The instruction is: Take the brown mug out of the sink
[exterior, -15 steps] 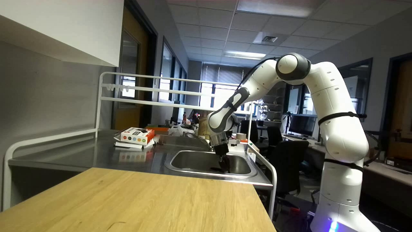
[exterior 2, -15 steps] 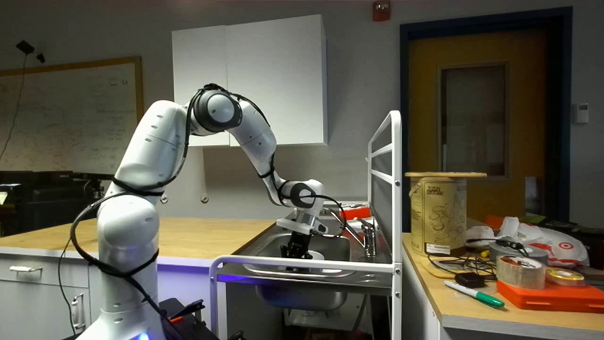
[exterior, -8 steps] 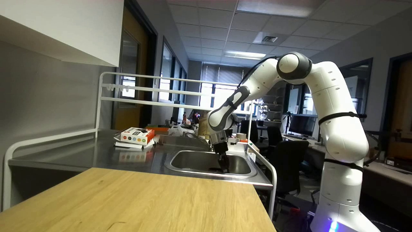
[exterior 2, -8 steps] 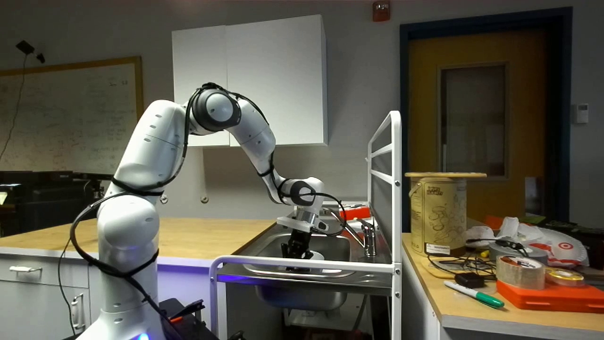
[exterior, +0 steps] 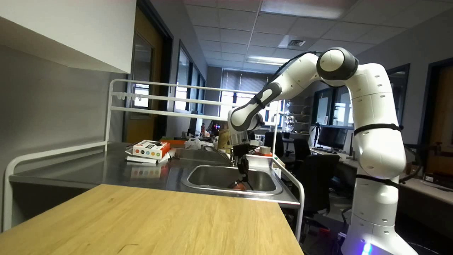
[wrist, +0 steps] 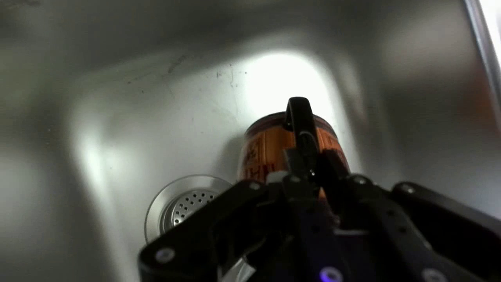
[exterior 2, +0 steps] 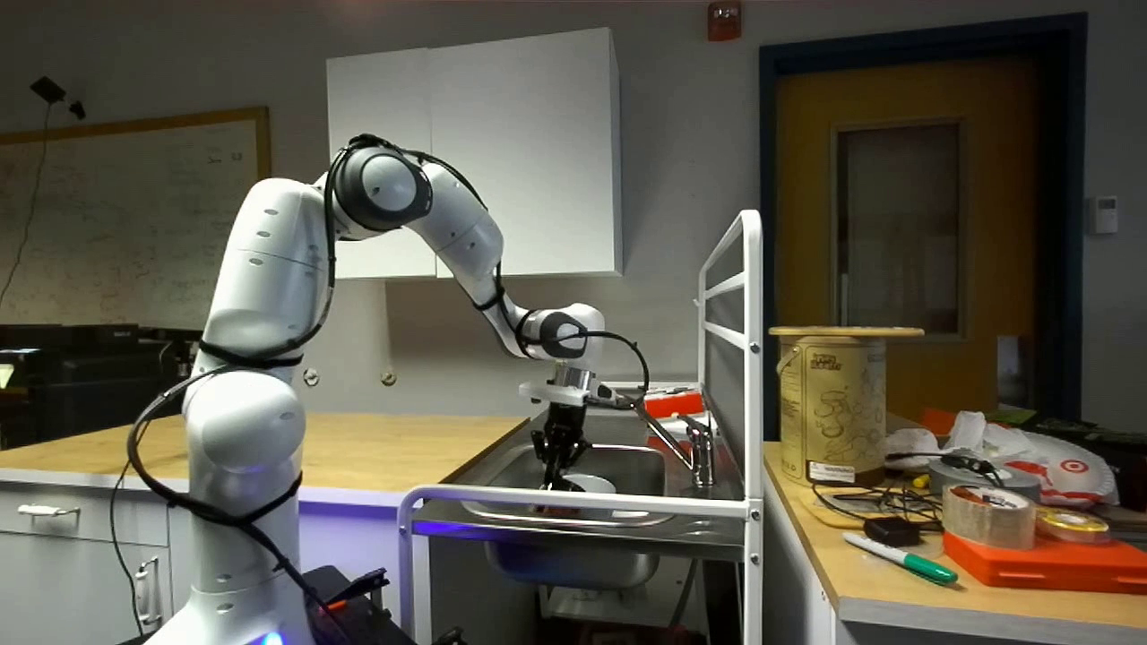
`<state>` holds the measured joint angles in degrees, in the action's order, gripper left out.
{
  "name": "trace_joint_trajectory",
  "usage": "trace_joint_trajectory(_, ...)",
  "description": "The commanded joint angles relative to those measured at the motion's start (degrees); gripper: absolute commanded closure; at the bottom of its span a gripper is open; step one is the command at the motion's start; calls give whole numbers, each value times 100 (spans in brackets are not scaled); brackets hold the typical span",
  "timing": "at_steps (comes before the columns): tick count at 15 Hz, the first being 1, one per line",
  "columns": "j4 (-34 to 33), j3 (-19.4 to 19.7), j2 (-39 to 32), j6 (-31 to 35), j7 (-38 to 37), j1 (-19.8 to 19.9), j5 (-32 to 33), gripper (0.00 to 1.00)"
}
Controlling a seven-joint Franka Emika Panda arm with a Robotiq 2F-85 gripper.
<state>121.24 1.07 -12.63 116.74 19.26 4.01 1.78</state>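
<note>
The gripper [wrist: 312, 166] hides 1 side of the drain [wrist: 186, 203] and part of the mug [wrist: 269, 149].

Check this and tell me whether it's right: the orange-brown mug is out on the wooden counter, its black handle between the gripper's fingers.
Wrong in one respect: the mug is not on the wooden counter but in the sink; the wrist view shows it inside, near the drain. The rest stands: its black handle is between the fingers of the gripper.

Kinda dim overall tbh, windows [exterior: 244, 99] past the far edge of the counter [exterior: 88, 165] blown out. Wrist view: harsh hotspot in the sink [wrist: 188, 105], gripper [wrist: 313, 159] dark and blurry.
</note>
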Motion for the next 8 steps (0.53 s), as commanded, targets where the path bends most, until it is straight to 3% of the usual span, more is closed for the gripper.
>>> trace_joint_trajectory(1, 189, -32, 619, -7, -97, -79, 92, 86)
trace_joint_trajectory(8, 145, -29, 1054, 268, 105, -122, -138, 85)
